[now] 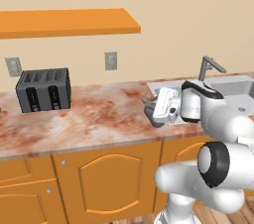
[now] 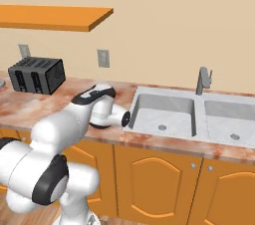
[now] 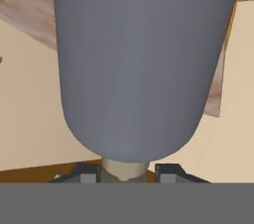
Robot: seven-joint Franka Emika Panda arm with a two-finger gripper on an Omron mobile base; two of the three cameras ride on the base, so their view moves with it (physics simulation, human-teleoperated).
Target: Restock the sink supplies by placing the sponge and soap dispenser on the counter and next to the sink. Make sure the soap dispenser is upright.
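Filling the hand view, the soap dispenser (image 3: 144, 59) presents its slate-grey rounded body right in front of the claw; its narrower tan neck sits between the two dark fingertips (image 3: 87, 173), which are closed in against it, so the gripper (image 3: 125, 173) is clamped on the soap dispenser at the neck. From the left base view the white hand reaches out over the counter (image 1: 99, 114), and the grey bottle (image 1: 150, 111) peeks out on the far side of the hand, tilted rather than upright, just left of the sink (image 1: 233, 86); whether it touches the marbled top I cannot tell. In the right base view the hand sits beside the left basin of the sink (image 2: 164, 109). Farther back a dark toaster (image 1: 43, 90) stands against the wall; above it hangs an orange shelf (image 1: 69, 22).
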